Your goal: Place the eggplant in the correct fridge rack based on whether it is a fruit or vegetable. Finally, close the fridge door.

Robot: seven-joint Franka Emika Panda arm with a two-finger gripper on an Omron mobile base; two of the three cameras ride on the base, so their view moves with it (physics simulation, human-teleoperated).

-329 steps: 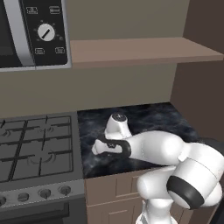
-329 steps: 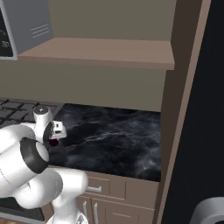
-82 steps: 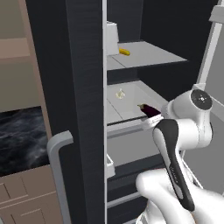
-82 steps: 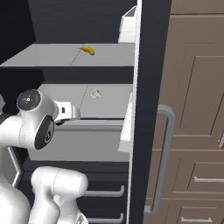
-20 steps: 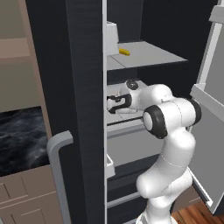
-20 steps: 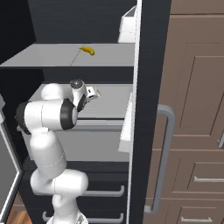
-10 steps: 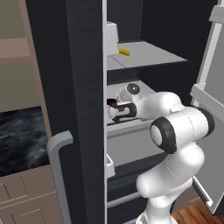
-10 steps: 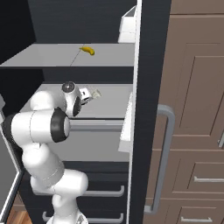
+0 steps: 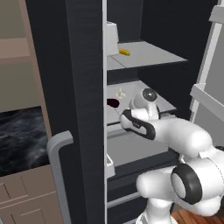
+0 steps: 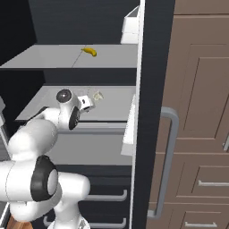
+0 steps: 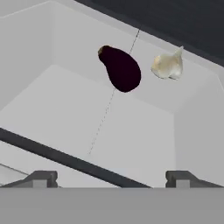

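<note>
Since a second ago, the arm has drawn back from the fridge rack (image 9: 164, 101) and the eggplant (image 11: 121, 68) has been left lying on it, free of the tool (image 11: 111, 178). In the hand view the eggplant sits near 12 o'clock, deep on the pale rack, its stem end toward 10 o'clock. Just beside it at 1 o'clock lies a small pale garlic bulb (image 11: 168, 65), close but apart from it. In the left base view the eggplant (image 9: 113, 103) shows as a dark spot at the rack's left edge, partly hidden behind the left-hand door (image 9: 85, 109), with the garlic bulb (image 9: 120, 93) above it.

On the higher shelf (image 10: 53, 57) a yellow banana (image 10: 90, 51) lies well apart from all this. The fridge door (image 10: 152, 112) stands open, its grey bar handle (image 10: 166, 163) at 4 o'clock in the right base view. At the left of the left base view, a dark marbled counter (image 9: 22, 140) sits beyond the left-hand door.

The tool's two dark fingertips (image 11: 41, 178) stand wide apart, holding nothing and touching nothing, short of the rack's dark front edge.
</note>
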